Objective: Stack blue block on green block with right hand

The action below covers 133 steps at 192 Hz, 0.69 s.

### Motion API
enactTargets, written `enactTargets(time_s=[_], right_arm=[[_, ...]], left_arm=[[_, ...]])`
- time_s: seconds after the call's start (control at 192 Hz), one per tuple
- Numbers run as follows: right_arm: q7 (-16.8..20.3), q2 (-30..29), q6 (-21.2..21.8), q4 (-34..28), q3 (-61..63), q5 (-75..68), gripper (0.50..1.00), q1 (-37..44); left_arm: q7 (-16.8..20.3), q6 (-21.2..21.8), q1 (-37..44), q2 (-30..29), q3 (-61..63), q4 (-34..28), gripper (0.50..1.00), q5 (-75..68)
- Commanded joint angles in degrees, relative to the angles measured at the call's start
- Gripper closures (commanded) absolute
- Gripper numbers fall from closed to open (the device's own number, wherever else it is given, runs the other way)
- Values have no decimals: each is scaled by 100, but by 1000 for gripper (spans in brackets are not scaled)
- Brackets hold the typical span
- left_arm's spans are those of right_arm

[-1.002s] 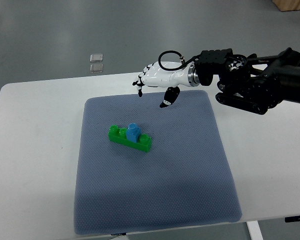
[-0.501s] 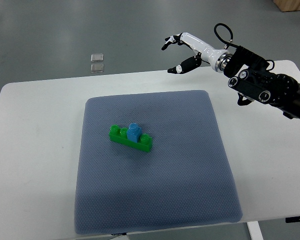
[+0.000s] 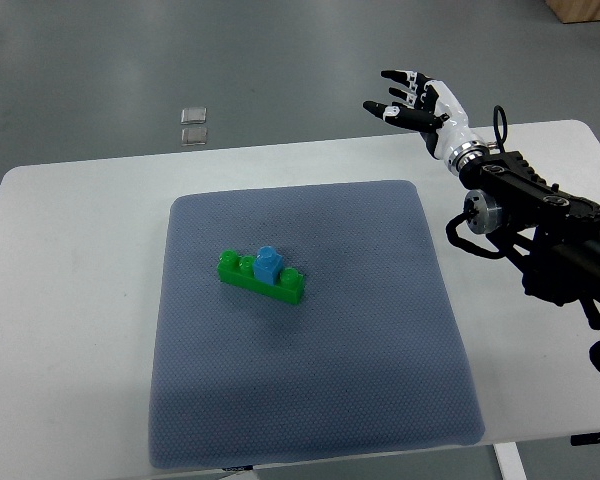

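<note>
Stacking is looking finished: small blue plastic block (image 3: pixel 268 263) is sitting on long green plastic block (image 3: pixel 260 277), right hand (image 3: pixel 420 105) hovering far away, fingers (image 3: pixel 392 112) spread, empty.

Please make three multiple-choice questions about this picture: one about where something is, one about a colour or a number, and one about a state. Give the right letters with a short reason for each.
1. Where does the blue block sit?
A. on top of the green block
B. on the bare white table
C. in the right hand

2. What colour is the mat under the blocks?
A. red
B. grey-blue
C. yellow

3. In what state is the right hand?
A. shut on the blue block
B. open, holding nothing
C. pressing on the green block

Answers:
1 A, the blue block stands on the green one, near its middle.
2 B, the textured mat is grey-blue on the white table.
3 B, the fingers are spread and empty, beyond the table's far right edge, far from the blocks.
</note>
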State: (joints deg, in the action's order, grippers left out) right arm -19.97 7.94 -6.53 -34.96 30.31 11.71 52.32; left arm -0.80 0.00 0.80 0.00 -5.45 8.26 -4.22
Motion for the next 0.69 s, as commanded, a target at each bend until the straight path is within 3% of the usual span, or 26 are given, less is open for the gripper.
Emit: enactTargets(time_s=[0.0,0.689], right_arm=[[-7,-73,3,-2,239,-433,591,-187],[-227,-293,-252,-2,810,-609,591,-240]], left_arm=[[1,0,0,0,0,0,500,0],[-8,0,0,0,0,0,500,0]])
